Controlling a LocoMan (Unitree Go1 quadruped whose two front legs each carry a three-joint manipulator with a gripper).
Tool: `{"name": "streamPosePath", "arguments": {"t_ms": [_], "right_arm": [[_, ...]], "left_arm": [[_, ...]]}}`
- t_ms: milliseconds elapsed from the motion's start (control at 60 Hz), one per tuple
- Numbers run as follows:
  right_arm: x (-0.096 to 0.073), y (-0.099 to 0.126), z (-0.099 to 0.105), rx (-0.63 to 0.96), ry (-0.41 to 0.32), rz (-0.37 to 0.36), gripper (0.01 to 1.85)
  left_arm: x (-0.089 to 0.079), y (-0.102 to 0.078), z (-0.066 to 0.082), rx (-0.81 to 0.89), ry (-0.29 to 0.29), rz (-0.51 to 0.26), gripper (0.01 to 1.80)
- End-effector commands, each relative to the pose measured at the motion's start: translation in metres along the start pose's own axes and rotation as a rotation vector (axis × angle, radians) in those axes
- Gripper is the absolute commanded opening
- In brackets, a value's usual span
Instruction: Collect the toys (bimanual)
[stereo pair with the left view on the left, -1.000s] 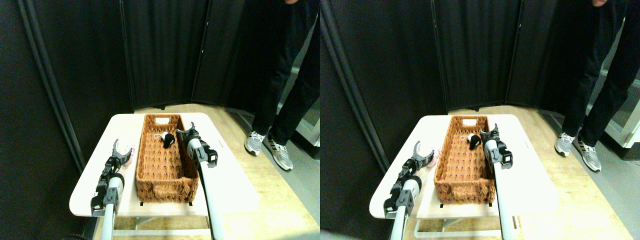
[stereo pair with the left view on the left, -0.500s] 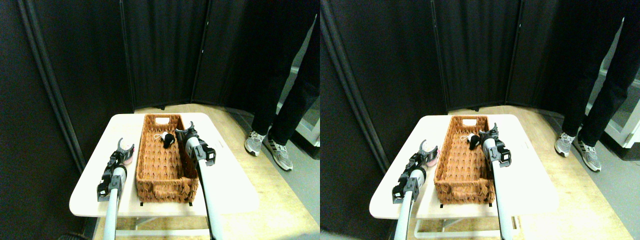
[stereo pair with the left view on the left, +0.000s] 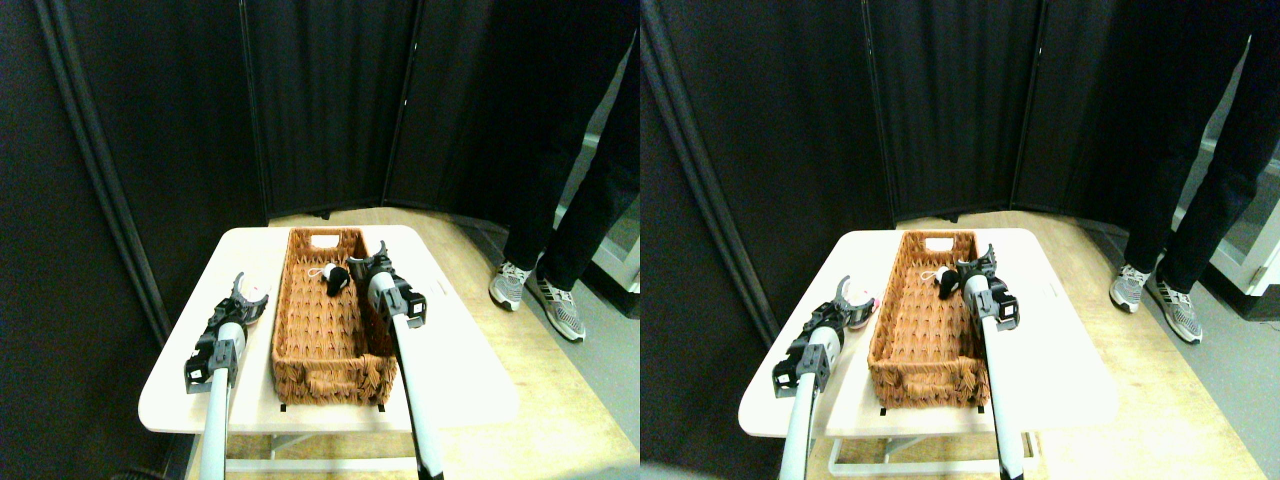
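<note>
My left gripper (stereo pair with the left view on the left: 250, 292) has its jaws spread right around the pink toy (stereo pair with the left view on the left: 256, 305) beside the basket (stereo pair with the left view on the left: 300, 375); right gripper's (stereo pair with the left view on the left: 368, 262) jaws look spread, empty.

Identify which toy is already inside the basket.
The black-and-white toy lies in the wicker basket; the pink toy sits outside on the table, at the left claw.

Black-and-white toy (stereo pair with the left view on the left: 336, 278) in basket, pink toy (stereo pair with the left view on the left: 257, 312) (half-hidden) outside
</note>
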Motion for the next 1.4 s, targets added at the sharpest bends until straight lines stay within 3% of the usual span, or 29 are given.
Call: {"name": "streamPosePath", "arguments": {"t_ms": [17, 250, 417, 717, 883, 1183, 1400], "right_arm": [[0.002, 0.006, 0.002, -0.001, -0.023, 0.031, 0.73], [0.005, 0.005, 0.002, 0.003, -0.034, 0.031, 0.70], [0.007, 0.005, 0.001, 0.029, -0.036, 0.026, 0.68], [0.012, 0.003, 0.002, 0.022, -0.034, 0.027, 0.70], [0.012, 0.003, 0.000, 0.016, -0.033, 0.025, 0.70], [0.009, 0.003, -0.002, 0.016, -0.041, 0.028, 0.69], [0.006, 0.003, -0.004, 0.010, -0.041, 0.031, 0.67]], "left_arm": [[-0.003, -0.012, 0.000, 0.059, 0.005, 0.006, 0.69], [-0.003, -0.012, 0.001, 0.059, 0.032, 0.016, 0.70], [0.002, -0.004, 0.004, 0.049, 0.000, 0.019, 0.59], [0.009, 0.014, 0.009, 0.059, -0.032, 0.082, 0.64], [0.013, 0.023, 0.008, 0.038, -0.029, 0.118, 0.77], [0.019, 0.034, 0.007, 0.000, -0.021, 0.131, 0.83], [0.025, 0.045, 0.001, -0.009, -0.041, 0.117, 0.76]]}}
